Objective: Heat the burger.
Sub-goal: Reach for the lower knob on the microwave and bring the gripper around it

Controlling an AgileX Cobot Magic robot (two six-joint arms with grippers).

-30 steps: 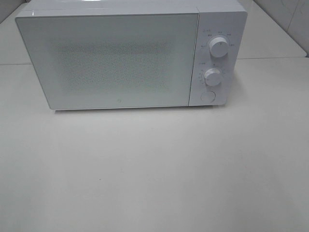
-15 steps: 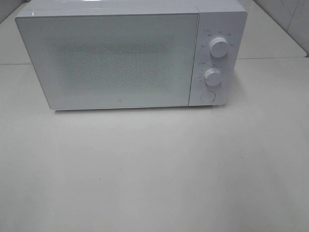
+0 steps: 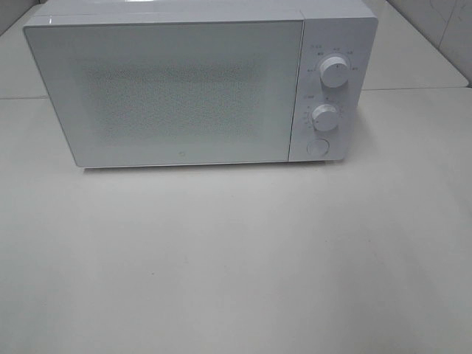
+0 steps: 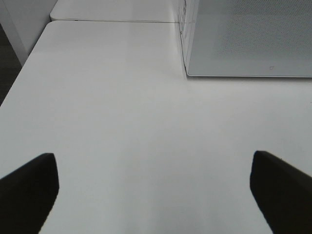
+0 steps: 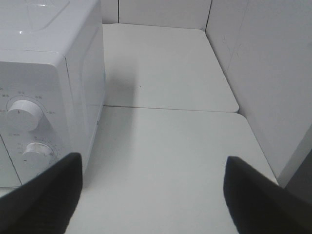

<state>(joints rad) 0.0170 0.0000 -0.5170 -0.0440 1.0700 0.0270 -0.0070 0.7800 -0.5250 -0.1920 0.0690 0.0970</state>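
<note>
Left claw (image 4: 153, 161) hangs over the desk (image 4: 112, 97) with its two dark fingers (image 4: 29, 190) spread wide. It is released, with only bare white surface between them. Right claw (image 5: 152, 163) is released too, its fingers (image 5: 44, 195) set well apart with nothing held, and it hovers over the desk just beside the right flank of the microwave (image 3: 184, 88). Neither claw shows in the high view. The microwave stands at the back of the desk, white and boxy, with its door (image 3: 169, 92) shut. The door's speckled, frosted face gives no view inside. To the right of the door sit two round knobs, the upper knob (image 3: 335, 72) above the lower knob (image 3: 324, 116), and under them is a round button (image 3: 318, 147). From the left claw's camera a corner of the door lies ahead, well apart from the fingers. From the right claw's camera both knobs are near, and a pale wall (image 5: 263, 73) rises at the desk's edge. As for the burger, I can't see it from any angle, and whether it sits behind that shut door I can't tell.
</note>
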